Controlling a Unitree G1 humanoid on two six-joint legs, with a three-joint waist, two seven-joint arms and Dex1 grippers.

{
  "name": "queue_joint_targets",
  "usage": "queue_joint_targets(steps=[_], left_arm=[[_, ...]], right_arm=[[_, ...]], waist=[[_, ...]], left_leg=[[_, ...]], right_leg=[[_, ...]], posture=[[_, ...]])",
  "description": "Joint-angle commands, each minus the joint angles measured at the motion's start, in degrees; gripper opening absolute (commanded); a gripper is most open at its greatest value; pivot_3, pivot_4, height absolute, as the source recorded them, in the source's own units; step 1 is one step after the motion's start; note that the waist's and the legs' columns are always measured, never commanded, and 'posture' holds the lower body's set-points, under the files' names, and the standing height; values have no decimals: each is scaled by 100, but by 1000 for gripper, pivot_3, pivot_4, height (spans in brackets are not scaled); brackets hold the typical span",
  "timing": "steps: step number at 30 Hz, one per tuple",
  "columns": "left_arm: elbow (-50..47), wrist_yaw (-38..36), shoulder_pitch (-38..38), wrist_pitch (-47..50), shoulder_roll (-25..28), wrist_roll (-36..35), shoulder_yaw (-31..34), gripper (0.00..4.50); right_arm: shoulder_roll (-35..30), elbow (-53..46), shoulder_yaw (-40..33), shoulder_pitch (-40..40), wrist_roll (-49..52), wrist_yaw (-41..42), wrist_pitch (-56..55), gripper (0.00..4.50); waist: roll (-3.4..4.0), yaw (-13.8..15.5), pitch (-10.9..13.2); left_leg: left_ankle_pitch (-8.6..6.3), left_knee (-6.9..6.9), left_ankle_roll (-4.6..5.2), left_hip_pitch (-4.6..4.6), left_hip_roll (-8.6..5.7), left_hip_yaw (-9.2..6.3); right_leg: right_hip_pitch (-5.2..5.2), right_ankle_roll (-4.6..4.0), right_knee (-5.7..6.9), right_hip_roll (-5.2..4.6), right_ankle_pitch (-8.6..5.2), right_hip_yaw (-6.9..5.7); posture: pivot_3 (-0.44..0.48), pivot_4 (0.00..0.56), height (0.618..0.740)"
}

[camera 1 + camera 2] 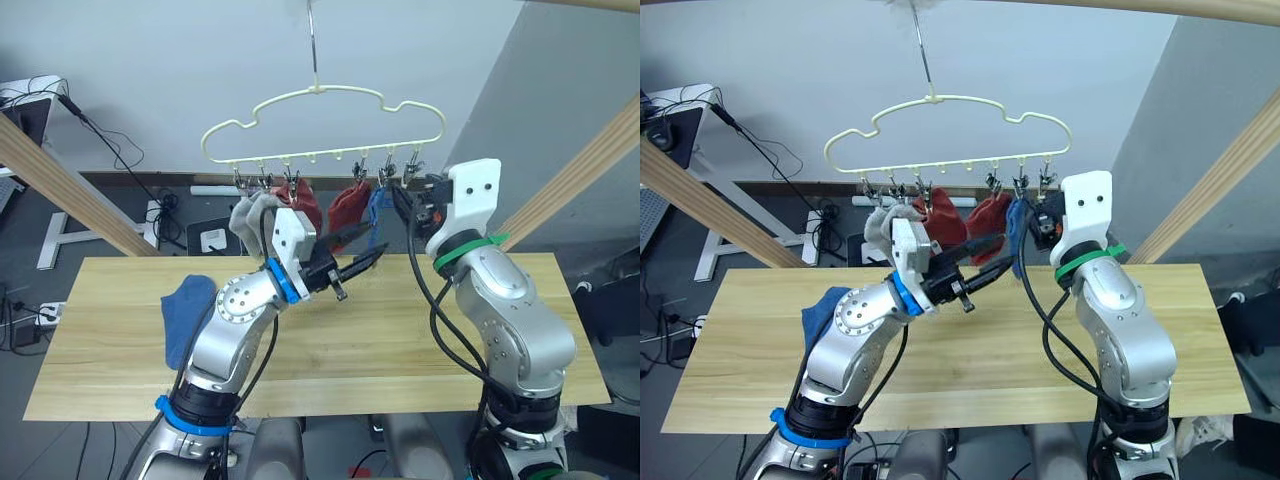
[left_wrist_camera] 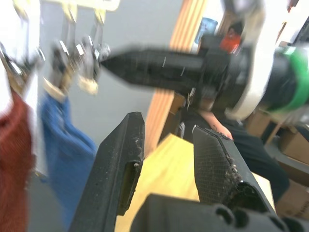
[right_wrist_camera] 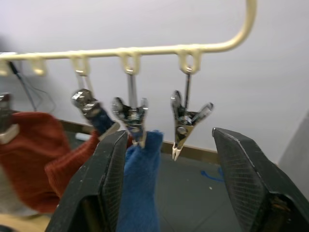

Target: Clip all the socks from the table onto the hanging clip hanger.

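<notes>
The pale yellow clip hanger (image 1: 320, 110) hangs by its metal hook above the table's (image 1: 400, 340) far edge. Clipped to it, from left, are light grey socks (image 1: 245, 213), two rust-red socks (image 1: 348, 206) and a blue sock (image 3: 140, 183). One blue sock (image 1: 188, 312) lies on the table at the left. My right gripper (image 3: 170, 135) is raised to the clip row, open, its fingers either side of an empty clip (image 3: 186, 121) beside the hung blue sock. My left gripper (image 1: 362, 250) hovers open and empty just below the hung socks.
Slanted pale wooden poles (image 1: 60, 185) (image 1: 585, 175) flank the table left and right. Behind the table are a grey wall, cables and a white desk leg (image 1: 60, 235) on the floor. A power strip (image 1: 48, 316) lies off the table's left end.
</notes>
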Motion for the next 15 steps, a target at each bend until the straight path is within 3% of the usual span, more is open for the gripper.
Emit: queue_joint_targets(steps=[1,15], left_arm=[[-269,-24,-52,64,-1,-165,51,1932],[-235,-34,-190,179,73,-204,133,1932]], right_arm=[[-10,12,-19,-148,-64,-45,-168,2848],[20,1002,-87,-642,-305,-194,-773,2848]], waist=[[0,0,0],[0,7,0]], left_leg=[[0,0,0,0,0,3],[0,-2,0,-1,1,2]], right_leg=[[-1,1,0,-1,1,3],[-2,-1,2,-2,2,0]], posture=[[-38,284,740],[-28,285,740]])
